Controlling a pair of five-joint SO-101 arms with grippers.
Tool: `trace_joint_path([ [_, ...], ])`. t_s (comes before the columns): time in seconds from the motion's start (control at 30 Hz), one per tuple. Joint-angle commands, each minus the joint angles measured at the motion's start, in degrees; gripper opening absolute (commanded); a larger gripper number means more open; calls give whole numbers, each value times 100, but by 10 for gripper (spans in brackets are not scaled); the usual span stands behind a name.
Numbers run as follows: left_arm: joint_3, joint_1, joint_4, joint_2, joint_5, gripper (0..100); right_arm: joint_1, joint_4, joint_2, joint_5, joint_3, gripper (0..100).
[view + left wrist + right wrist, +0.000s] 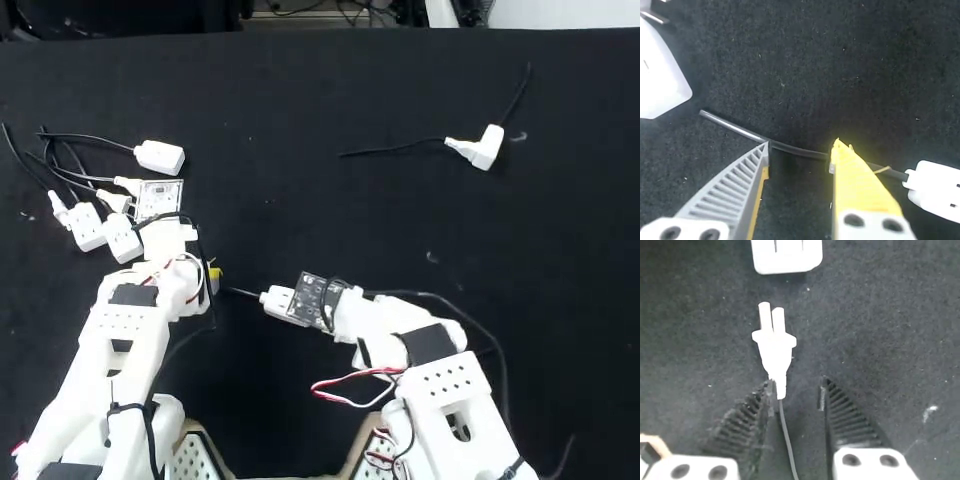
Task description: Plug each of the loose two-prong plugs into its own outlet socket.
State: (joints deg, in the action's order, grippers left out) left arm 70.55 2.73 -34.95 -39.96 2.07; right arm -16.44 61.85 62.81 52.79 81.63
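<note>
plug (774, 342): lies just ahead of spread right claw (797, 382), prongs toward white socket (786, 255), apart. left claw (801, 145): spread, a black cable (735, 127) running crosswise under its tips. underneath: black cloth (400, 220), flecked with lint; tangled wires (340, 12) beyond far edge.

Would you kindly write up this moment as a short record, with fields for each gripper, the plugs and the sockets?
left gripper: open, the socket's black cable crossing under both fingertips
right gripper: open, astride the white plug's tail
white plug: lying flat, prongs pointing at the socket, not inserted
socket: white, slots facing the plug, gap between them
other plug: joined to a white socket on the black table, far side, right
far left: cluster of white sockets and plugs
</note>
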Motion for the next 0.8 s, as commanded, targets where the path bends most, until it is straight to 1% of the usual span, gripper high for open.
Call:
trace_joint_path([
  [0.0, -40, 40, 53, -132, 35, 202, -62, -123, 101, -62, -40, 129],
  [0.17, -40, 40, 53, -132, 35, 202, -62, -141, -259, -88, -22, 128],
  [0.33, -40, 40, 53, -123, 35, 202, -62, -308, -1411, -484, -813, 127],
  [0.47, -40, 66, 53, -123, 35, 202, -62, -466, -2448, -492, -1402, 127],
  [0.6, -40, 66, 53, -132, 35, 202, -62, -677, -3257, -475, -1684, 127],
  [0.77, -40, 66, 44, -132, 35, 202, -62, -782, -3424, -466, -1789, 127],
])
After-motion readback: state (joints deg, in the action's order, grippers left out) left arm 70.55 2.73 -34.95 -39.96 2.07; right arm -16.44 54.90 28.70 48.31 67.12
